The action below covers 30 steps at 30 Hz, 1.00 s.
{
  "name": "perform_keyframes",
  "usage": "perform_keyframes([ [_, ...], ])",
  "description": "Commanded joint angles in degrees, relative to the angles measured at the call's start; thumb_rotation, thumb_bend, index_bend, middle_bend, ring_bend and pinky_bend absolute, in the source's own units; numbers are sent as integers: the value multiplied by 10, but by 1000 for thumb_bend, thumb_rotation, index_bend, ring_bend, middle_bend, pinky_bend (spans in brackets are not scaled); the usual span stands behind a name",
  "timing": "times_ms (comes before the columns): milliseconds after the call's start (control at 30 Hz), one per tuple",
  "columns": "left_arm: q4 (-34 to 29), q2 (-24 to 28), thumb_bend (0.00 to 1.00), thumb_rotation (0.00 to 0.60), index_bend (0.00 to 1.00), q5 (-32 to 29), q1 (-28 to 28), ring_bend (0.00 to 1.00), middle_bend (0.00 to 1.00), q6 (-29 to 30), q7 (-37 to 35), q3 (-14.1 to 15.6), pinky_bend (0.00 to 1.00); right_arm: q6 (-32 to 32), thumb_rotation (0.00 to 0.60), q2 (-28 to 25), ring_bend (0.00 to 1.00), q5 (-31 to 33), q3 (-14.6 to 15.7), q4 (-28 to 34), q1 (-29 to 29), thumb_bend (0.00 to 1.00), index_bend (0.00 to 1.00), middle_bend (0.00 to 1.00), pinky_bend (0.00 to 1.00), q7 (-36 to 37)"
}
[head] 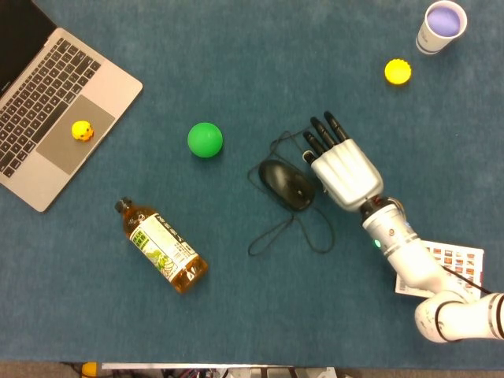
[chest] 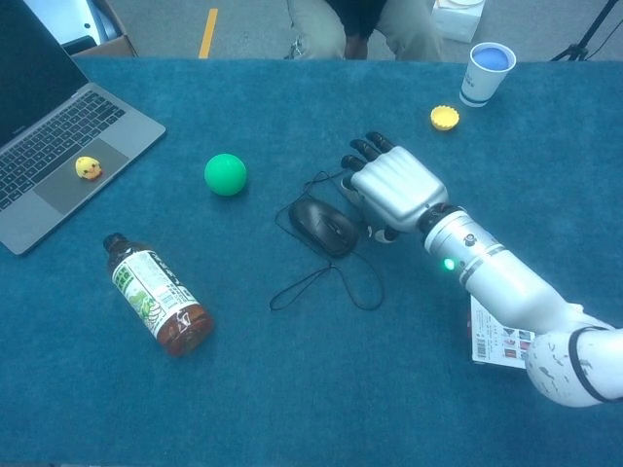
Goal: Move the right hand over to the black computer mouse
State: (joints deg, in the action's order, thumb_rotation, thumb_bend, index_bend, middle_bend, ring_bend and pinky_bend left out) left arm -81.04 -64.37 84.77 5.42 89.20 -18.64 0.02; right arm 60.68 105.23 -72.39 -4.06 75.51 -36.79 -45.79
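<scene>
The black computer mouse (head: 287, 184) (chest: 323, 226) lies mid-table on the blue cloth, its thin cable looping around it. My right hand (head: 340, 164) (chest: 390, 186) hovers just to the right of the mouse, palm down, fingers extended and apart, holding nothing. Its fingertips (head: 319, 130) point toward the far edge, over the cable's loop. The hand's left side is close to the mouse's right flank; I cannot tell whether they touch. My left hand is out of both views.
A green ball (head: 205, 139) sits left of the mouse, a tea bottle (head: 164, 247) lies front-left, and a laptop (head: 49, 110) carrying a small yellow duck (head: 82, 130) is far left. A yellow cap (head: 398, 72) and paper cup (head: 440, 26) stand far right. A printed card (head: 441, 268) lies under my right forearm.
</scene>
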Motion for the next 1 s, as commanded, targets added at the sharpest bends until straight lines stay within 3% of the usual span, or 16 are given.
perform_keyframes([
  [33,-1,0,147,600,277,0,0,158,204,0,1,0,94,-3,600,-2,0,-1,4,1,2,153,503,215,0,5],
  [467,-1,1,147,600,277,-2,1,158,204,0,2,-2,94,-19,600,5,0,8,2,-10,-3,200,507,216,0,1],
  [667,0,2,147,600,276,-2,2,158,203,2,0,-3,94,-33,600,-4,0,28,4,5,-6,274,507,216,0,-26],
  [1000,1,2,147,600,277,-2,3,158,203,5,-2,-5,94,-42,600,-13,0,46,7,23,-10,311,529,223,0,-36],
])
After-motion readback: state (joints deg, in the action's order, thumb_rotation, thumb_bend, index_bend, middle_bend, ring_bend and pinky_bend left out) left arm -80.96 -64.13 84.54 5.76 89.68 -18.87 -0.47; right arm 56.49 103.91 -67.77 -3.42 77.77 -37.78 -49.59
